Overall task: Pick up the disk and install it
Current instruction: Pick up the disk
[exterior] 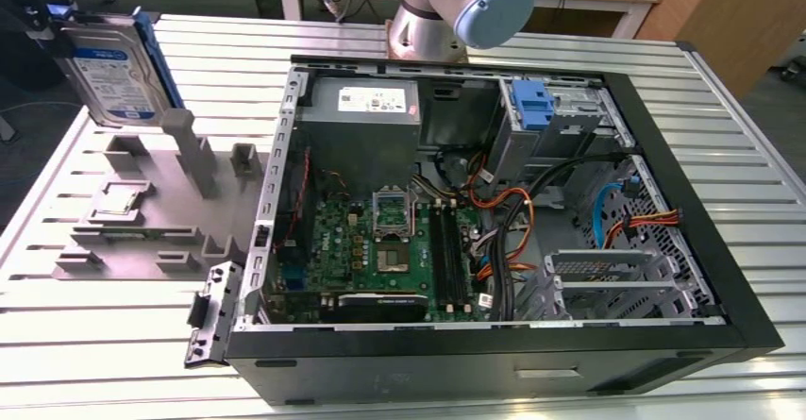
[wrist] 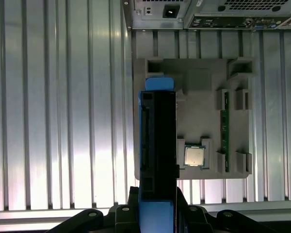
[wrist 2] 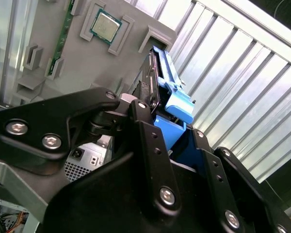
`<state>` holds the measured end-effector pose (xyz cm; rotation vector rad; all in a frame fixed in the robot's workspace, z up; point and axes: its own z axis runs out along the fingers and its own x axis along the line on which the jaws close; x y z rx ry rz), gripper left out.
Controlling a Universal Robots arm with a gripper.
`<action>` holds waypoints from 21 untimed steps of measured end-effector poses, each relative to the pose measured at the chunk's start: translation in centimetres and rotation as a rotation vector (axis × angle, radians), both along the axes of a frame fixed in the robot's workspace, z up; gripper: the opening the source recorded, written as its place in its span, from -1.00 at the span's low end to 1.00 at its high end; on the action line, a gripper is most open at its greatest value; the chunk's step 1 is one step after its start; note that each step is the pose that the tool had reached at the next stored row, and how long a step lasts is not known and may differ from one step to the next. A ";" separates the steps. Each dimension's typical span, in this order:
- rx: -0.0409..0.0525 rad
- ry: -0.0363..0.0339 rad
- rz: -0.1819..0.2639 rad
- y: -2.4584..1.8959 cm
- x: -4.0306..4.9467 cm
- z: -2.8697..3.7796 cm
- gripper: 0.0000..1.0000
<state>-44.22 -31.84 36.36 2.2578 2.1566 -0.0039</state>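
The disk (exterior: 111, 69), a silver-grey drive with a white-and-blue label and blue rails, hangs upright in the air at the exterior view's far left, above the grey fixture plate (exterior: 139, 245). My gripper (exterior: 53, 16) is shut on its upper end. The first wrist view looks down the disk (wrist: 157, 136) edge-on, with my gripper (wrist: 157, 204) clamped around its blue rail. In the second wrist view the black fingers (wrist 2: 144, 127) grip the disk (wrist 2: 155, 80) by its blue carrier.
The open computer case (exterior: 705, 278) fills the exterior view's middle and right, with a power-supply box (exterior: 365, 104) and an upright blue bracket (exterior: 535, 109) in the drive bay. The fixture plate carries a processor chip (wrist: 194, 156) and a memory stick (wrist: 224, 131). The arm's base (exterior: 454, 5) stands behind the case.
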 end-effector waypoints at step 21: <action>0.0013 0.0000 0.000 0.00 0.00 0.39 -0.26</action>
